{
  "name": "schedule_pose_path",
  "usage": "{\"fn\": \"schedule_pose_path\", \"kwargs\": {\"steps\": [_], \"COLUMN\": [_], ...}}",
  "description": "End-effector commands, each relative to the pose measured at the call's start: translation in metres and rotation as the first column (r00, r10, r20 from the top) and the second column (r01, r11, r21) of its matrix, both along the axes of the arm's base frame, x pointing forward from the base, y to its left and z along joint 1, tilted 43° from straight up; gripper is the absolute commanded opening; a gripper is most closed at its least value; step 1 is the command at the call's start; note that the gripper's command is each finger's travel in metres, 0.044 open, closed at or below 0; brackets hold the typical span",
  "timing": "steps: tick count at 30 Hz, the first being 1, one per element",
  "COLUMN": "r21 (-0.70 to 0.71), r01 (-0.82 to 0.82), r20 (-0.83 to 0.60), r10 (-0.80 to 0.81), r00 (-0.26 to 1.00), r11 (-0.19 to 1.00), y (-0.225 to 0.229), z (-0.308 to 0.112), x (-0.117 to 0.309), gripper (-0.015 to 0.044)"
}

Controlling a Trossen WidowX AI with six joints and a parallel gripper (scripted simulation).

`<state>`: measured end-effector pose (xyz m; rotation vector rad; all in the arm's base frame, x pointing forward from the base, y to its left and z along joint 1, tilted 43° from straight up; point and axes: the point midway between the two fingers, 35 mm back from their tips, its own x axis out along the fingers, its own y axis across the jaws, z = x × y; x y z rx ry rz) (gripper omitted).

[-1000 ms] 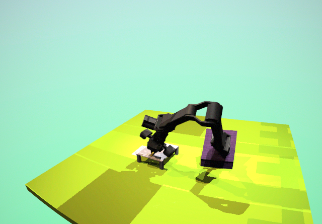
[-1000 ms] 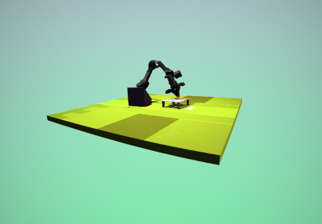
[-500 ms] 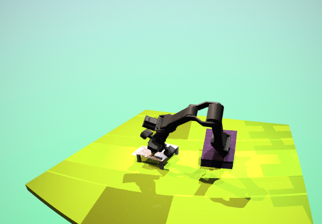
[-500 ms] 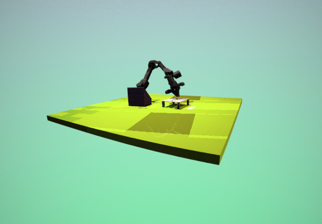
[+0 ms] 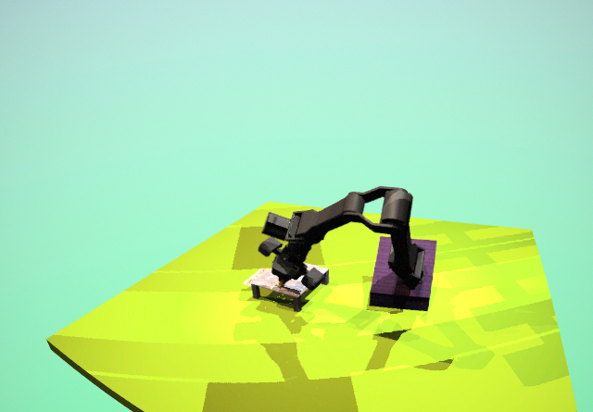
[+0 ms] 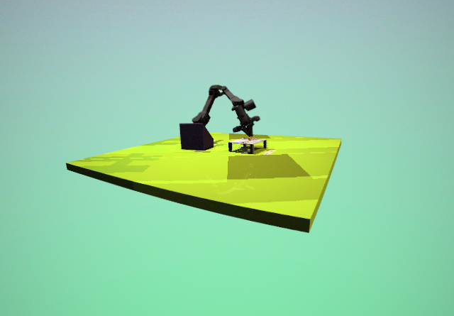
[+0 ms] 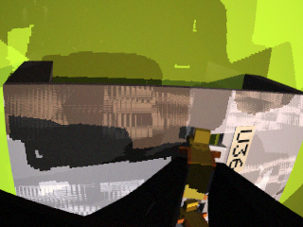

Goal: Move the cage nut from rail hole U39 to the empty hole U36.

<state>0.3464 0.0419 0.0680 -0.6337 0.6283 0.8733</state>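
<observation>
The gripper (image 5: 281, 283) (image 6: 250, 136) (image 7: 197, 170) pinches the small nut (image 7: 201, 156), which looks light, slippery and springy, best held by its sides

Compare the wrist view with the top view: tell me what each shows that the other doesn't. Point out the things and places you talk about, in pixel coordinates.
Only wrist: the U36 label (image 7: 241, 148), readable beside the brass-coloured cage nut.
Only top: the purple base block (image 5: 382, 273) and the arm's linkage (image 5: 330, 214).
Both: the pale rail plate (image 5: 260, 277) (image 7: 208, 106) on dark legs, and the gripper (image 5: 281, 281) (image 7: 197, 170), shut on the cage nut (image 7: 201, 153).
</observation>
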Motion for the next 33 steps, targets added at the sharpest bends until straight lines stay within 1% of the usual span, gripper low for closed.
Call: {"fn": "schedule_pose_path", "kwargs": {"steps": [1,33], "r21": [0.002,0.005], "r01": [-0.007,-0.015], "r20": [-0.007,-0.016], "r10": [0.007,0.015], "r00": [1.000,1.000], "r11": [1.000,1.000], "y": [0.0000,0.0004], "z": [-0.0002,-0.0014], "x": [0.0000,0.0011], "gripper": [0.0026,0.0026]}}
